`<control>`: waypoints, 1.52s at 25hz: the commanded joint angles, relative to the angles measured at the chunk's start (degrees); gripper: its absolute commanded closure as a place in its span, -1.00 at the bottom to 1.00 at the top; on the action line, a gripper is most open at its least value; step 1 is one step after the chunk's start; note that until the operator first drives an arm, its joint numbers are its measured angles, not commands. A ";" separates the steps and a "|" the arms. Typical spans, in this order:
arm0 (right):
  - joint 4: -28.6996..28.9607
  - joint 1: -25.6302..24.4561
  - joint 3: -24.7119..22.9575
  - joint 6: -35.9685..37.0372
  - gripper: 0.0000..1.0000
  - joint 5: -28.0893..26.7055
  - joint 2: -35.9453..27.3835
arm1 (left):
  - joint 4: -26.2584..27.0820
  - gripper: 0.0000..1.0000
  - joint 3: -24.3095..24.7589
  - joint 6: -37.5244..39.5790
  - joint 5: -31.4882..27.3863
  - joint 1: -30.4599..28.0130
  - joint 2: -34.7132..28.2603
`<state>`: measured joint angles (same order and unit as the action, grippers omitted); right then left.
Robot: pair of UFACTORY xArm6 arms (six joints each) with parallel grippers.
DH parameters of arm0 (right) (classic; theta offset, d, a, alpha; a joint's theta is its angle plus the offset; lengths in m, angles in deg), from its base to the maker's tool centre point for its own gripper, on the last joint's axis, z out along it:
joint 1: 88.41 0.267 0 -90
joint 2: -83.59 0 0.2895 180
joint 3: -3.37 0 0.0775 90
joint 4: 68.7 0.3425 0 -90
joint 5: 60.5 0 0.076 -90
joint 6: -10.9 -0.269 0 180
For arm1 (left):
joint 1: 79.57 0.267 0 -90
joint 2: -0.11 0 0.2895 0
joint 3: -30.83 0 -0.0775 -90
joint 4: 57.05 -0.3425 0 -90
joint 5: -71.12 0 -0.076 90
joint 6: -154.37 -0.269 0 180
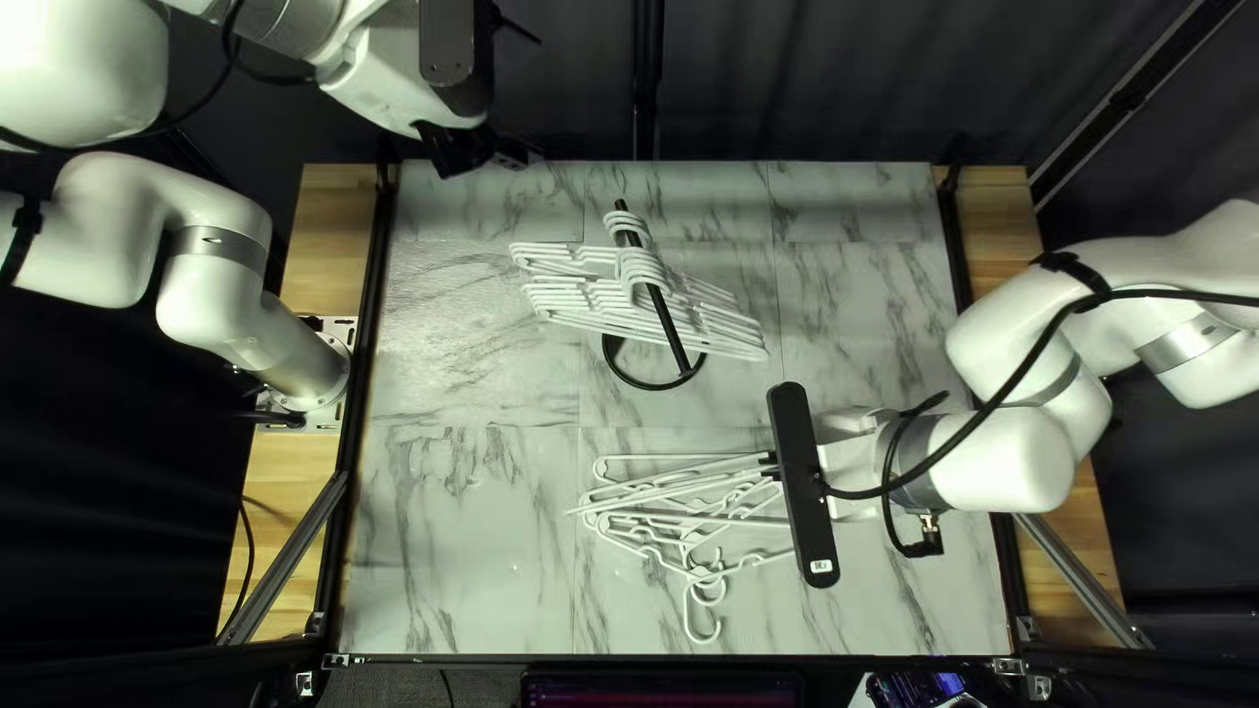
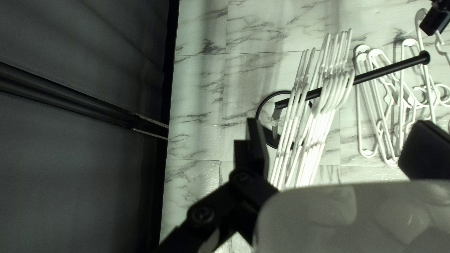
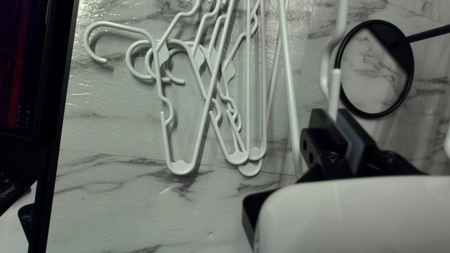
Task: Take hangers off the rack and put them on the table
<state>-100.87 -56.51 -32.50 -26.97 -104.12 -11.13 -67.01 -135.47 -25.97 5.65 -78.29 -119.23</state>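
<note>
i'm likely laying down the hanger [image 3: 334,91] pinched in my right end effector [image 3: 333,115] over the worktop [image 1: 459,551], so lower and release next; left end effector [image 2: 337,127] spread, more hangers [image 1: 603,312] on the rack [image 2: 386,70].

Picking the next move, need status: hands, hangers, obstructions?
Left hand open. Right hand shut on a hanger. More hangers on rack. Others overlap on table, possible snag.
</note>
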 commanded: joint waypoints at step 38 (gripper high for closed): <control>-25.04 19.51 19.84 -21.36 1.00 -37.60 33.25 | 0.00 -1.00 0.00 0.00 0.00 0.00 0.00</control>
<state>-124.91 -37.36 -12.45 -49.99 -141.21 21.11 -67.01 -135.47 -25.97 5.65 -78.29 -119.23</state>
